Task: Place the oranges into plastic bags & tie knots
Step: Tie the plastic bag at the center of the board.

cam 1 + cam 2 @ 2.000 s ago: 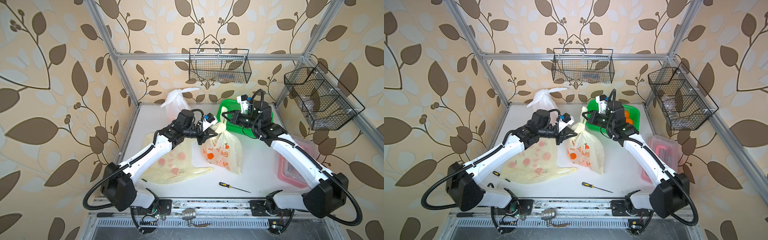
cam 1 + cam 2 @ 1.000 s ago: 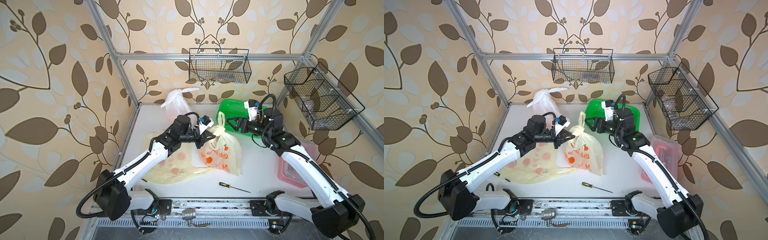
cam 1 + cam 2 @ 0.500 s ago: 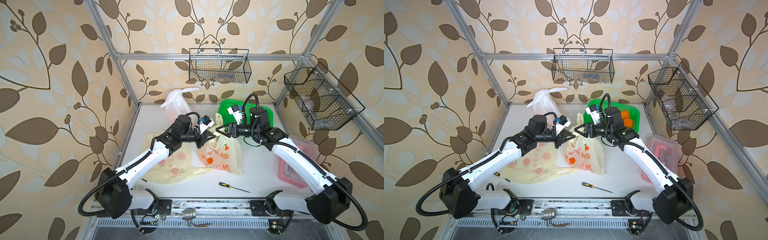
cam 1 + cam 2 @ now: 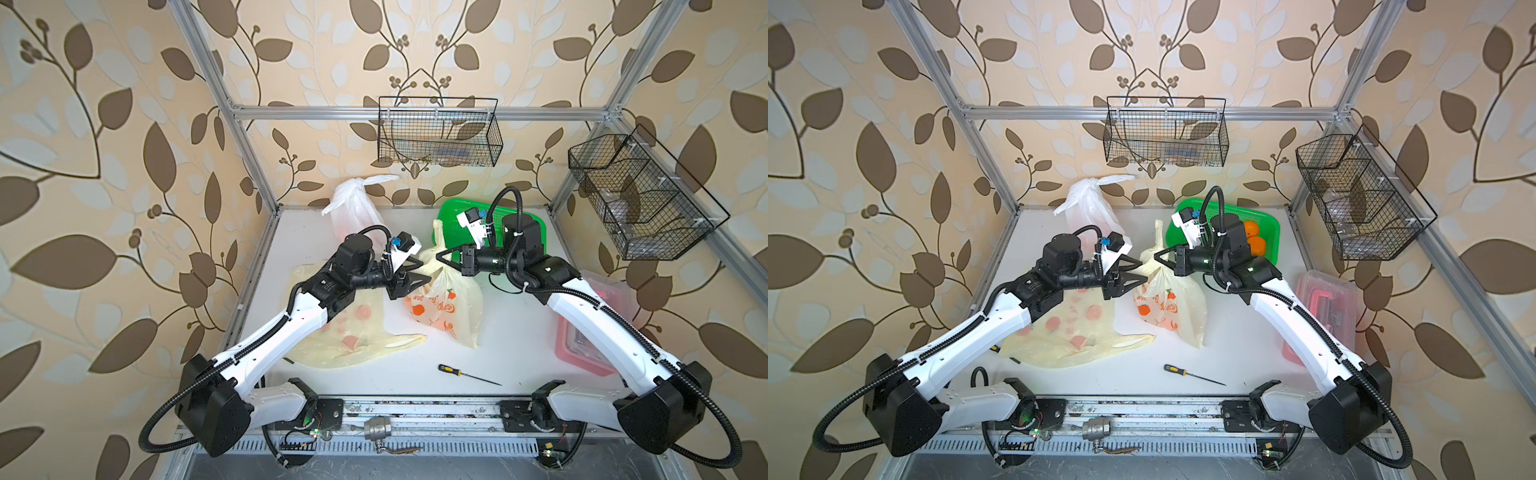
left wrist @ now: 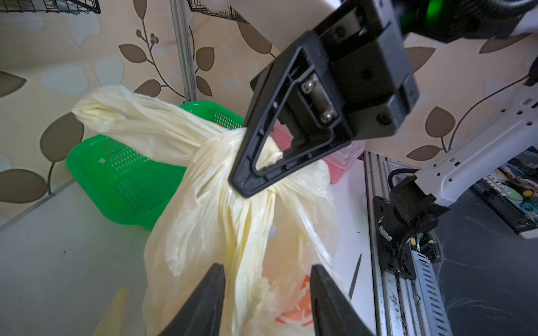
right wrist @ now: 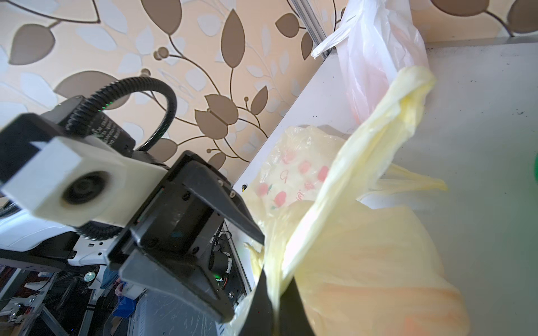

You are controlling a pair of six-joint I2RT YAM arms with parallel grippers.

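Note:
A pale yellow printed plastic bag [image 4: 446,305] stands mid-table, orange shapes showing through it. Its handles are bunched into a knot [image 5: 215,145], one strap end sticking up. My right gripper [image 6: 275,293] is shut on a handle strap at the knot, as both top views show [image 4: 1156,256]. My left gripper [image 5: 267,279] is open just left of the bag top [image 4: 426,274], with bag plastic between its fingers [image 5: 214,291] but not pinched. Two oranges [image 4: 1253,237] lie in the green basket [image 4: 1225,212]. A knotted white bag [image 4: 353,203] stands at the back. A second yellow bag [image 4: 353,334] lies flat under my left arm.
A screwdriver [image 4: 467,374] lies near the front edge. A clear box with a pink handle [image 4: 594,328] sits at the right under my right arm. Black wire baskets hang on the back wall [image 4: 438,133] and on the right wall [image 4: 636,195].
My right gripper moved from the bag's raised strap end to the knot and shut on a handle strap. My left gripper opened and let go of the bag top.

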